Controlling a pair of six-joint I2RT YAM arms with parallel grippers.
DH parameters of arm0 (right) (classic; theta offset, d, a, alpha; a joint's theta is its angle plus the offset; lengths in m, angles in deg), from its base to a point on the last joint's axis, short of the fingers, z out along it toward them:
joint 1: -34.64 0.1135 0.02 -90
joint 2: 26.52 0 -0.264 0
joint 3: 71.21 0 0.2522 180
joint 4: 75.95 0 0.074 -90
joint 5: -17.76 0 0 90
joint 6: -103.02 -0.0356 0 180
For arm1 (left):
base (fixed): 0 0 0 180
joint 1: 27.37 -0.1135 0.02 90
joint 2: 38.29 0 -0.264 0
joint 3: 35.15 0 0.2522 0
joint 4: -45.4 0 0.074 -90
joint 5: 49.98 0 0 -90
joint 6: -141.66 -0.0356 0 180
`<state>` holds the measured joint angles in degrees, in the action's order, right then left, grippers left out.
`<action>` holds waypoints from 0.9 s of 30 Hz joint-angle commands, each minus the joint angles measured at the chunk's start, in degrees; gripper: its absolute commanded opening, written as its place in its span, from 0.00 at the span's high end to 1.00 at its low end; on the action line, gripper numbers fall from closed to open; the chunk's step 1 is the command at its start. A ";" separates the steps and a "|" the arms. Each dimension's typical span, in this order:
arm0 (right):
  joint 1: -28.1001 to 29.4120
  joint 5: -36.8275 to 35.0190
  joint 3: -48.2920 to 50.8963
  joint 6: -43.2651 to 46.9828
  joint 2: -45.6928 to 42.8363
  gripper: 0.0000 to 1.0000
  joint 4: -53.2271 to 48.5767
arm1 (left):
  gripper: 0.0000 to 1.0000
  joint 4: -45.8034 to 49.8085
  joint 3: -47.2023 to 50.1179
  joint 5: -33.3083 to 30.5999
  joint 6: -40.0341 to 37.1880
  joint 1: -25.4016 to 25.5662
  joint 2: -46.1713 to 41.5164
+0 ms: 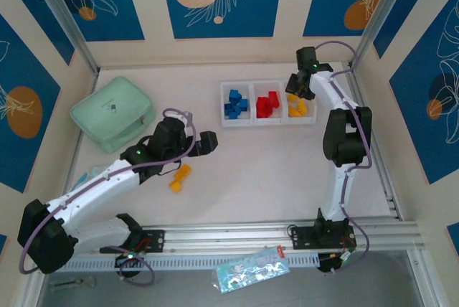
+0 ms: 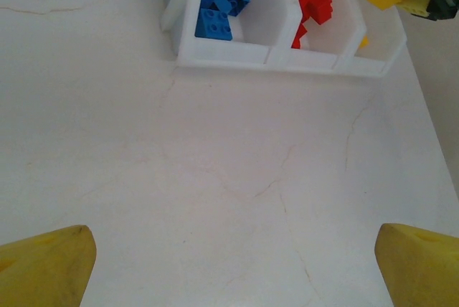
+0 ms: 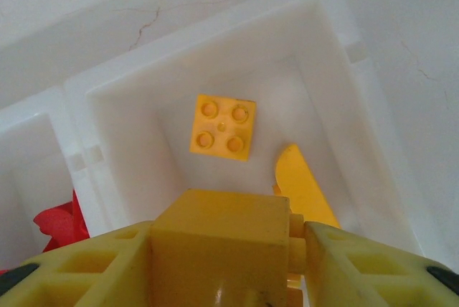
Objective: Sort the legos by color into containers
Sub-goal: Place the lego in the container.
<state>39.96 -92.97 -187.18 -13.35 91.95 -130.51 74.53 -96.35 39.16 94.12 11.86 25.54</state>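
Note:
The containers are three compartments in a white tray (image 1: pixel 269 123) at the back of the table, with blue legos (image 1: pixel 234 104), red legos (image 1: pixel 267 105) and yellow legos (image 1: pixel 298 106) in them. My right gripper (image 3: pixel 222 246) hangs over the yellow compartment, opening around a yellow brick (image 3: pixel 219 235). Below it lie a square yellow plate (image 3: pixel 223 128) and a curved yellow piece (image 3: pixel 301 185). Two yellow-orange bricks lie loose on the table beside my left arm. My left gripper (image 2: pixel 233 267) is open with nothing between its fingers (image 2: pixel 43 267), facing the tray (image 2: pixel 237 56).
A mint green zip case (image 1: pixel 111 113) lies at the back left. A plastic packet (image 1: pixel 251 270) rests in front of the rail at the near edge. Walls close in the table on three sides.

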 commanded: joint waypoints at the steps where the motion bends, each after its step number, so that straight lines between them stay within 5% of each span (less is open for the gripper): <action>1: -0.23 -0.54 -0.88 0.00 -0.77 0.45 -1.77 | 0.01 -0.71 -1.87 1.04 -1.24 -1.31 -0.50; 11: 3.07 1.22 2.43 -0.38 -7.16 0.37 -2.82 | 0.01 4.30 -2.96 1.30 -1.68 -4.83 -2.76; 27: 25.26 8.18 13.19 -2.61 -16.51 0.31 -3.32 | 0.01 14.77 -0.40 1.08 -0.68 -8.28 -10.57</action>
<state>62.39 -88.08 -175.07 -14.50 77.61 -132.94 85.81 -97.16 39.62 93.31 4.23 16.30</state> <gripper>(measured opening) 0.693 0.993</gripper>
